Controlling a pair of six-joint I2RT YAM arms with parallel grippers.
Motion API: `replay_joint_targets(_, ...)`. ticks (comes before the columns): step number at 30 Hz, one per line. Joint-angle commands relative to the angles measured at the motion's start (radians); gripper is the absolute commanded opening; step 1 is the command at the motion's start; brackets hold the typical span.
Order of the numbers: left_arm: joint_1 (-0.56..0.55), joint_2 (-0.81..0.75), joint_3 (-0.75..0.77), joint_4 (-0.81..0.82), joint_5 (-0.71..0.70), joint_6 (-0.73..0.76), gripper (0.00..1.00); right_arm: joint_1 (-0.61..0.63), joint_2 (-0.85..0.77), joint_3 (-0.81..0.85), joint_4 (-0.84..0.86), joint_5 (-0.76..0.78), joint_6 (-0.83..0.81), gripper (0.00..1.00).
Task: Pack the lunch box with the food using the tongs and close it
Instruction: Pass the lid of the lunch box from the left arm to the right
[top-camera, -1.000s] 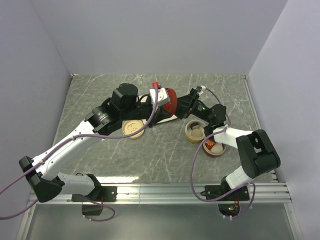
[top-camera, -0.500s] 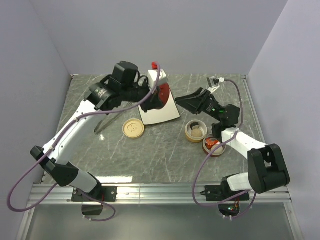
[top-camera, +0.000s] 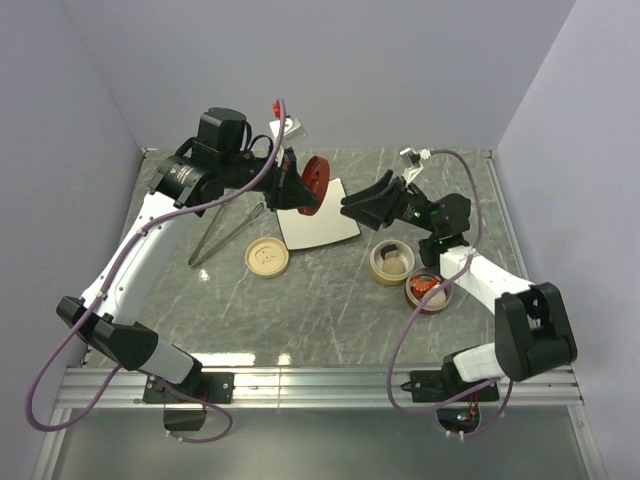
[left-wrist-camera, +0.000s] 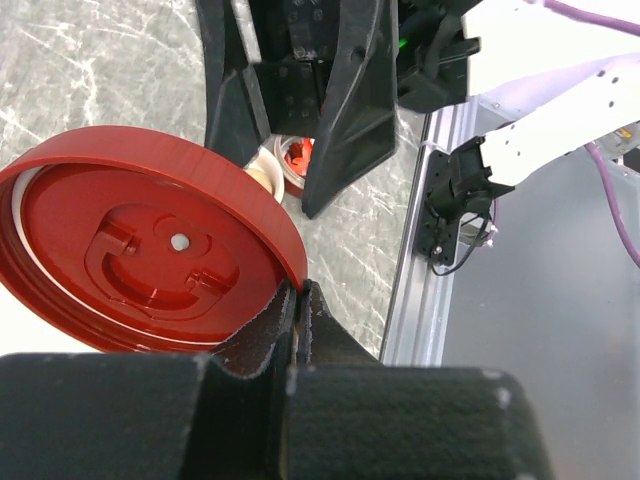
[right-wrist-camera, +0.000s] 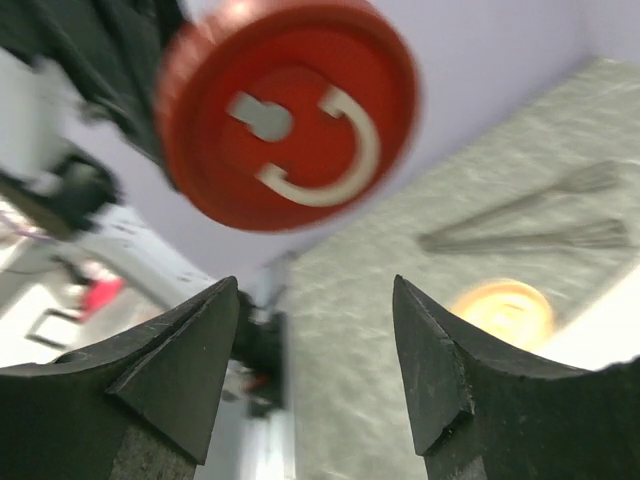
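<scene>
The left gripper pinches the rim of the red lid and holds it up on its edge over the white plate. The right gripper is open and empty, and the lid sits near it at 9 o'clock. The tongs lie flat on the table, pointing from 7 to 1 o'clock, closer to the left arm, which is busy.
</scene>
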Motion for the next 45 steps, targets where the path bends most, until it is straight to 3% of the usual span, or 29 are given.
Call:
replay_joint_targets(1,0.004,-0.036,0.014,0.054,0.048,-0.013,0.0,0.02,0.082,0.046,0.324,0.006,0.465,0.71)
replay_joint_targets(2,0.004,-0.038,0.016,0.057,0.042,-0.013,0.0,0.029,0.114,0.049,0.451,0.025,0.553,0.72)
replay_joint_targets(4,0.004,-0.036,0.022,0.048,0.016,-0.008,0.0,0.035,0.174,0.051,0.518,0.092,0.705,0.72)
replay_joint_targets(14,0.01,-0.061,0.007,0.069,0.029,-0.024,0.0,0.114,0.332,0.127,0.745,0.275,0.993,0.65)
replay_joint_targets(20,0.075,-0.063,-0.041,0.159,0.111,-0.149,0.0,0.16,0.391,0.192,0.748,0.28,1.008,0.62)
replay_joint_targets(36,0.128,-0.078,-0.124,0.229,0.151,-0.212,0.0,0.197,0.458,0.293,0.748,0.281,1.063,0.58)
replay_joint_targets(45,0.19,-0.079,-0.19,0.302,0.177,-0.28,0.0,0.201,0.422,0.276,0.75,0.281,1.083,0.47)
